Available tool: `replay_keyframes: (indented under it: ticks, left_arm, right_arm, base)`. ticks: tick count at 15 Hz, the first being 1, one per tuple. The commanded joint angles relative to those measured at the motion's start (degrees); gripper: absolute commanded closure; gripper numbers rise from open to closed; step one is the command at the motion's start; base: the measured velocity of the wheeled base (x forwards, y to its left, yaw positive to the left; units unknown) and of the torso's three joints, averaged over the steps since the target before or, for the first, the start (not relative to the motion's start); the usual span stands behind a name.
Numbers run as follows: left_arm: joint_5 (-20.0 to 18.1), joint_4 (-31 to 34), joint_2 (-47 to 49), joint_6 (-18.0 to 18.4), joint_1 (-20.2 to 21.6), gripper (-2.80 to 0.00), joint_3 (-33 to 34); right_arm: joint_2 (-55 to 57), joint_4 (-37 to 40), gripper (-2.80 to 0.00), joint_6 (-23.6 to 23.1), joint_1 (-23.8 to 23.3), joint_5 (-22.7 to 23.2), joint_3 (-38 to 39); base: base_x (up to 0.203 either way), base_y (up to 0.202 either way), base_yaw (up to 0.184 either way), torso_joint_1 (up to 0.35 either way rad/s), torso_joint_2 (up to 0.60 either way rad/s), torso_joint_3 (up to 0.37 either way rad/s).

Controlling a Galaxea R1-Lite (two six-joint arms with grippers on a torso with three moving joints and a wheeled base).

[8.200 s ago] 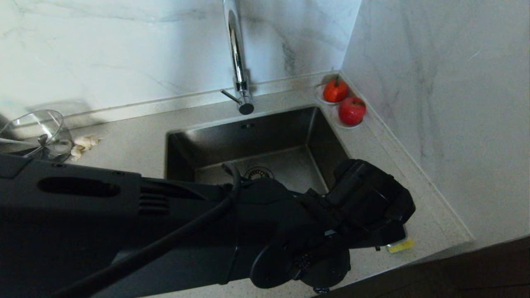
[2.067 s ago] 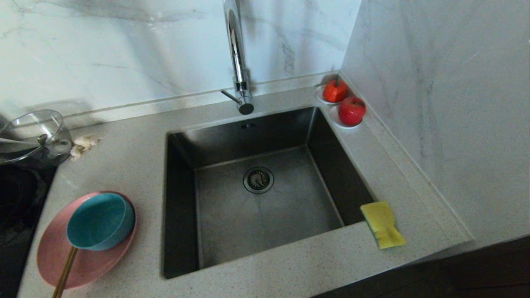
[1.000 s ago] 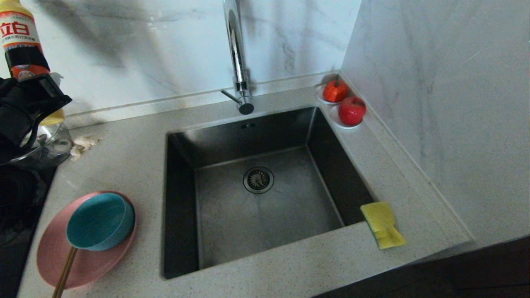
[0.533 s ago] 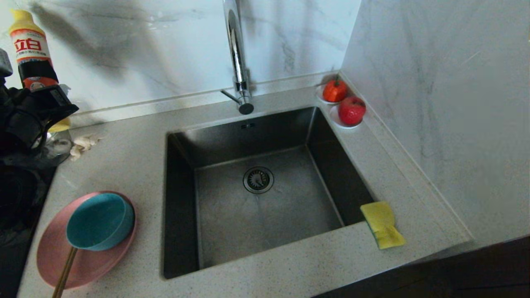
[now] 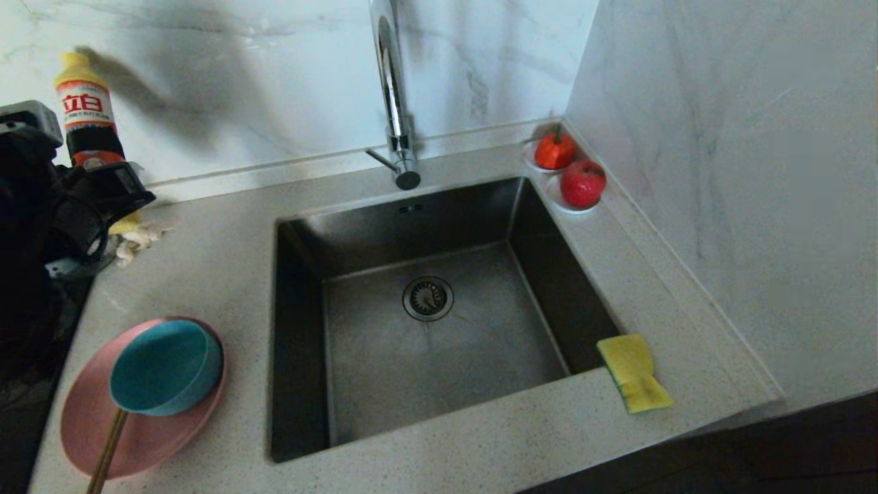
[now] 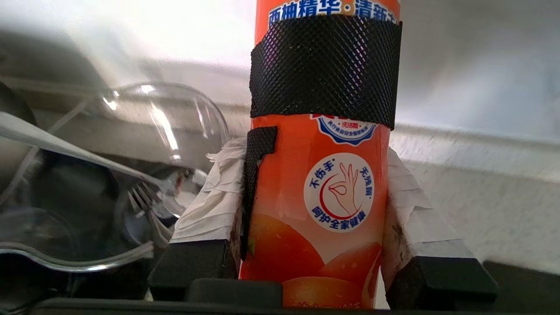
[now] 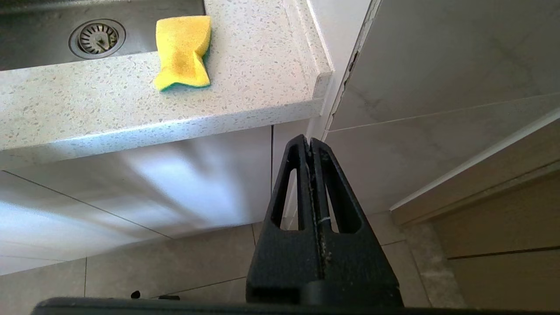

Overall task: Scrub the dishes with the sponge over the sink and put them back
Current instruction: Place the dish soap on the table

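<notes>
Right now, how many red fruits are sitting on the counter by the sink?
2. Both sit on small white saucers in the far right corner beside the sink: one red fruit nearest the back wall, the other red fruit just in front of it. None looks hidden.

Eight seconds back, the robot's left arm lay across the sink (image 5: pixel 425 322) and hid the sponge (image 5: pixel 632 372); it has since cleared away, and both show in full. The left hand (image 5: pixel 113 195) has come in at the left edge clamped on an orange detergent bottle (image 5: pixel 88 120), and over the last second has carried it rightward and lower against the wall, hiding the glass jug (image 6: pixel 109 175) in the head view.
</notes>
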Motion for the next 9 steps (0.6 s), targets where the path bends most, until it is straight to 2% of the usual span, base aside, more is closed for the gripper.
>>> replay_keyframes:
  ticks: [1, 3, 6, 9]
  left_arm:
    - [0.02, -0.42, 2.5, -0.07, 0.02, 0.0, -1.42]
    - [-1.17, -1.88, 3.52, -0.29, 0.02, 0.0, -3.43]
    - [-3.95, -7.68, 5.26, 0.27, 0.02, 0.0, -4.91]
    - [-4.79, -9.52, 7.21, 2.86, -0.07, 0.0, -6.25]
  right_arm:
    - [0.08, -0.03, 0.0, -0.02, 0.01, -0.02, 0.0]
    - [-0.01, -0.03, 0.0, -0.02, 0.01, -0.02, 0.0]
    - [0.08, -0.03, 0.0, -0.02, 0.01, -0.02, 0.01]
    - [0.08, -0.03, 0.0, -0.02, 0.01, -0.02, 0.0]
  base:
    - [0.0, 0.0, 0.0, 0.0, 0.0, 0.0]
    - [0.0, 0.0, 0.0, 0.0, 0.0, 0.0]
    - [0.0, 0.0, 0.0, 0.0, 0.0, 0.0]
    - [0.0, 0.0, 0.0, 0.0, 0.0, 0.0]
